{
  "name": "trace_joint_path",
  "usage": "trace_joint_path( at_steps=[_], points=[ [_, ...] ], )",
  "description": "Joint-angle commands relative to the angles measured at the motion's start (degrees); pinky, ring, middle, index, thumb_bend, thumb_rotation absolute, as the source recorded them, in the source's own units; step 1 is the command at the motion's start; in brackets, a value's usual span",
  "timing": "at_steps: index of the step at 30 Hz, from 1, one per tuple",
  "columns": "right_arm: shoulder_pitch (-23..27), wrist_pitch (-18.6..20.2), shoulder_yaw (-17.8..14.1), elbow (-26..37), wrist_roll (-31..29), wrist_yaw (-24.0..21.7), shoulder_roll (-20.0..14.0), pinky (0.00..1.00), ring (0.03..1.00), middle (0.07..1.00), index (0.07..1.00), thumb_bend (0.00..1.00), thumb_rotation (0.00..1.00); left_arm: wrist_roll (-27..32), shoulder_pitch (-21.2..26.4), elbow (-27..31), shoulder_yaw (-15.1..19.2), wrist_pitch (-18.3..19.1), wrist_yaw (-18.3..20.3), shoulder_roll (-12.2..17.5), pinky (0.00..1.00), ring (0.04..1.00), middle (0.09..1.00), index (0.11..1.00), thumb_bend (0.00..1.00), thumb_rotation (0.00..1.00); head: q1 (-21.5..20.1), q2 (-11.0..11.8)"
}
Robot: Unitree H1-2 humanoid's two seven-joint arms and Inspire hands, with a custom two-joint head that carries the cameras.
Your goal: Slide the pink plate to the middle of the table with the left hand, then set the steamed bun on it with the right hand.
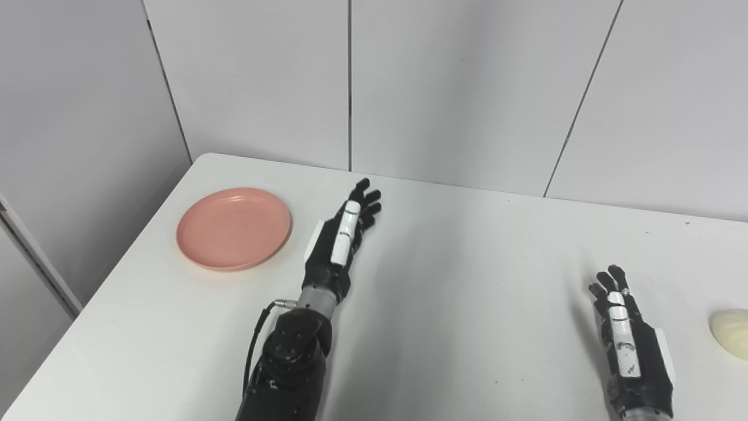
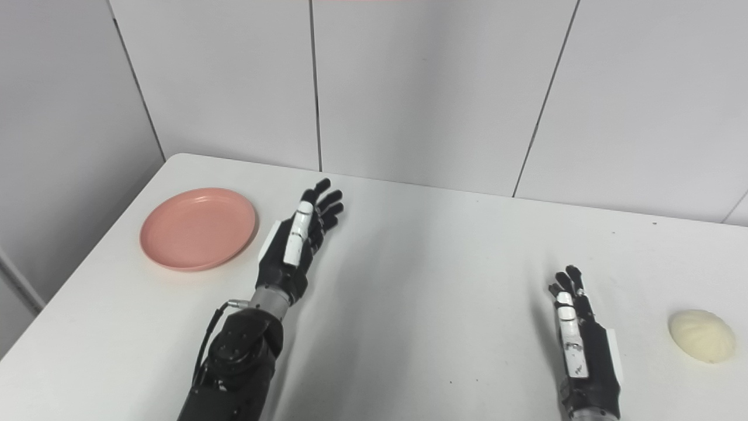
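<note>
A round pink plate (image 1: 234, 227) lies empty on the white table (image 1: 467, 280) near its far left corner. My left hand (image 1: 342, 234) is open and empty, held edge-on with fingers stretched forward, a short way to the right of the plate and apart from it. A cream steamed bun (image 2: 701, 335) lies on the table at the right edge. My right hand (image 2: 578, 339) is open and empty, fingers pointing forward, to the left of the bun and apart from it.
Grey wall panels (image 1: 467, 88) stand behind the table's far edge. The table's left edge (image 1: 117, 280) runs diagonally just to the left of the plate. A cable (image 1: 257, 333) loops beside my left forearm.
</note>
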State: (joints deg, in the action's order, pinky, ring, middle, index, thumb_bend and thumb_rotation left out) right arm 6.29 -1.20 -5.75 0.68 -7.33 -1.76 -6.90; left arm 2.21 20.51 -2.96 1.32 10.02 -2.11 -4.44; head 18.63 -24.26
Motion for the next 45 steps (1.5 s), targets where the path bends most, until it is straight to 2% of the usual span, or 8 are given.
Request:
trace_joint_path(
  at_steps=[1, 6, 12, 16, 22, 29, 40, 45],
  points=[
    [0.58, -2.35, 0.06, 1.49, 0.19, -0.89, -0.70, 0.99, 0.951, 0.972, 0.987, 0.50, 0.91, -0.22, 2.81, 1.30, 0.82, -0.52, -0.59, 1.16, 0.95, 0.880, 0.876, 0.886, 0.72, 1.00, -0.04, -0.01],
    [0.16, -2.77, -0.03, 2.24, 0.54, -0.31, -0.04, 0.96, 0.932, 0.965, 0.982, 0.39, 0.93, -0.48, 4.56, 2.20, 3.21, -0.53, -1.40, 3.76, 0.94, 0.845, 0.842, 0.850, 0.73, 1.00, -0.13, 0.87],
    [0.14, -0.25, 0.15, 3.61, 0.96, -0.03, 0.43, 0.97, 0.934, 0.955, 0.967, 0.44, 0.89, 0.25, 6.29, 1.35, 7.56, -3.62, -3.62, 5.96, 0.76, 0.771, 0.780, 0.779, 0.72, 0.99, -2.33, 0.41],
    [0.25, -0.28, -0.04, 3.62, 0.86, 0.17, 0.79, 0.99, 0.941, 0.948, 0.957, 0.42, 0.88, 0.38, 7.57, -0.36, 9.88, -5.25, -5.08, 7.26, 0.73, 0.739, 0.752, 0.744, 0.73, 0.99, -2.09, 0.42],
    [0.06, 0.28, -0.04, 4.48, 0.17, -0.58, 0.14, 1.00, 0.961, 0.965, 0.976, 0.34, 0.89, 2.46, 8.94, -2.72, 13.65, -4.47, -4.94, 11.19, 0.70, 0.721, 0.736, 0.732, 0.78, 1.00, 0.38, 1.28],
    [-0.52, -0.03, 0.39, 5.10, 0.85, -1.22, -0.79, 1.00, 0.959, 0.976, 0.996, 0.35, 0.87, 4.50, 8.85, -3.48, 16.19, -2.72, -5.18, 14.35, 0.76, 0.750, 0.753, 0.749, 0.78, 1.00, 2.45, 2.19],
    [-0.76, -1.15, -0.62, 4.46, 0.41, -1.47, -0.78, 0.98, 0.945, 0.960, 0.976, 0.34, 0.87, 6.03, 9.19, -8.86, 19.67, -6.15, -6.72, 16.96, 0.75, 0.738, 0.737, 0.737, 0.89, 1.00, 5.46, 3.83],
    [-0.80, -0.59, -0.75, 4.56, 0.10, -1.88, -1.16, 1.00, 0.964, 0.974, 0.990, 0.35, 0.86, 5.67, 9.18, -11.31, 20.58, -7.52, -7.62, 18.16, 0.75, 0.732, 0.730, 0.729, 0.86, 1.00, 6.43, 4.83]
  ],
)
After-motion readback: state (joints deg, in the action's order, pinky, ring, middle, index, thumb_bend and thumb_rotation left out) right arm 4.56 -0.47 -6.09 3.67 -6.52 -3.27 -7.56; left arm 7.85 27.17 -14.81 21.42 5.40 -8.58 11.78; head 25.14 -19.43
